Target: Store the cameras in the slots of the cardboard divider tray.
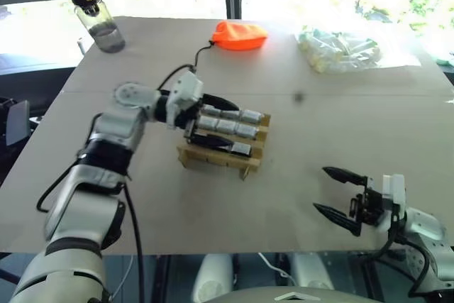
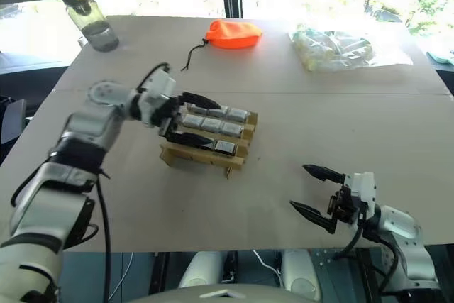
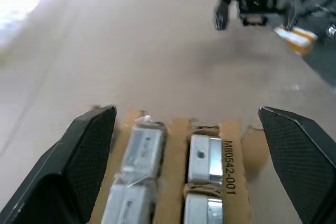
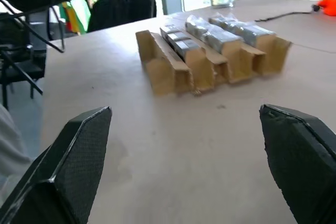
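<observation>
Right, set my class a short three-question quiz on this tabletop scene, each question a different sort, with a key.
1. True or false: the left gripper stands open over the cardboard divider tray.
2. What sits nearest the orange pouch? A) water bottle B) clear bag C) right gripper
3. Fill in: the cameras lie in the tray's ____.

Key: 1 true; 2 B; 3 slots.
</observation>
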{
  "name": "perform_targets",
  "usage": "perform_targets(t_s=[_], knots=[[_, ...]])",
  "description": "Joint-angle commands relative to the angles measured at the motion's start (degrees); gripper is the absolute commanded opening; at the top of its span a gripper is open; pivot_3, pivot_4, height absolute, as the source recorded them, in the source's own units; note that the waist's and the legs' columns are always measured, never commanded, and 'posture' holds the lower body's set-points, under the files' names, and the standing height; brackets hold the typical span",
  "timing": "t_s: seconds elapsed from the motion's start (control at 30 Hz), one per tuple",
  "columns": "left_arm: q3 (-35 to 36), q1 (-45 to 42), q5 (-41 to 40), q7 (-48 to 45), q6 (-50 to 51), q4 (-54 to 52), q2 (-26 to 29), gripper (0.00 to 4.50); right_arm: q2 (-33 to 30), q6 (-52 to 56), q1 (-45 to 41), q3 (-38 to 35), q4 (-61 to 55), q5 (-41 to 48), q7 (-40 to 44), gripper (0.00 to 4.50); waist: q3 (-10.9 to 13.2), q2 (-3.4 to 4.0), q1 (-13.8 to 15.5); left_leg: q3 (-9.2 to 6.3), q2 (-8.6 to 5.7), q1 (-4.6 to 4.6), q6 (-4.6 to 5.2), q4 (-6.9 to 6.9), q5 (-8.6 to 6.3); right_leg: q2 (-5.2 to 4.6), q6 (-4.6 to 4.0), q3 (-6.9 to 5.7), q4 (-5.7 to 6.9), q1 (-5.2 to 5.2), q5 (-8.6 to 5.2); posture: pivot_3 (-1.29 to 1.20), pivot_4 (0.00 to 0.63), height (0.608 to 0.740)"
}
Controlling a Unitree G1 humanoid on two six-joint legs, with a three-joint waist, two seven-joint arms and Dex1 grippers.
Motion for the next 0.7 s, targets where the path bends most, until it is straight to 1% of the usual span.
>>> perform_targets(t_s=[0.03,0.1,0.2,0.27,0.33,0.4,0.53,0.7], knots=[[8.63,4.71,1.69,8.17,0.80,-1.51,3.17,4.48,-1.00,-0.62,0.15,-2.94,-0.36,1.25,1.16,4.50,0.00,0.00,0.18,-0.02,0.00,0.04,0.00,0.00,0.00,0.00,0.00,-0.02,0.02,0.04,0.00,0.00,0.150,0.726],[13.07,9.75,0.96,9.82,1.36,-1.24,4.76,4.48,-1.26,-0.53,-1.09,-4.00,1.26,1.29,1.30,4.50,0.00,0.00,0.31,0.06,0.00,0.24,0.00,0.01,0.00,-0.01,0.00,0.03,0.05,0.20,-0.01,0.00,0.150,0.726],[18.21,18.35,2.26,12.10,-3.39,0.70,5.46,4.48,-1.92,-0.65,-3.18,-5.20,4.86,0.36,1.26,4.50,-0.01,-0.02,0.74,0.11,0.01,0.53,0.05,0.02,-0.03,-0.06,-0.01,0.05,0.02,0.47,-0.02,0.00,0.150,0.726],[20.93,22.83,4.31,15.11,-8.57,3.65,4.66,4.48,-2.88,0.35,-4.31,-5.30,6.71,-1.08,0.65,4.50,-0.08,0.03,0.57,0.09,-0.02,0.53,0.02,0.02,-0.01,-0.14,-0.01,0.01,0.01,0.50,-0.02,0.00,0.150,0.726],[23.12,26.62,4.75,16.82,-10.56,5.31,3.54,4.48,-3.53,1.78,-5.33,-5.34,7.52,-1.80,-0.49,4.50,-0.09,0.05,0.46,0.16,-0.03,0.54,0.02,0.01,-0.01,-0.16,-0.01,0.07,0.01,0.48,-0.01,0.00,0.150,0.726],[24.29,29.20,4.83,17.58,-11.35,5.34,2.44,4.48,-4.09,2.65,-6.05,-5.39,8.00,-1.85,-0.65,4.50,-0.09,0.03,0.58,0.12,0.00,0.48,0.01,0.00,-0.01,-0.15,-0.01,0.00,0.00,0.45,-0.01,0.00,0.150,0.726],[25.97,34.71,4.66,20.51,-12.60,0.97,-0.69,4.48,-5.07,2.84,-8.88,-6.10,10.84,-2.36,0.02,4.50,-0.10,0.01,0.83,0.01,-0.02,0.42,0.01,0.01,-0.01,-0.23,-0.02,-0.11,-0.01,0.47,-0.01,0.00,0.150,0.726],[26.16,39.47,4.33,20.55,-11.67,-5.17,-2.03,4.48,-4.72,2.59,-10.95,-6.15,12.71,-2.97,-0.22,4.50,-0.13,-0.04,0.67,0.02,-0.05,0.47,0.03,0.01,-0.02,-0.53,-0.02,-0.11,-0.01,0.50,0.00,0.00,0.150,0.726]])
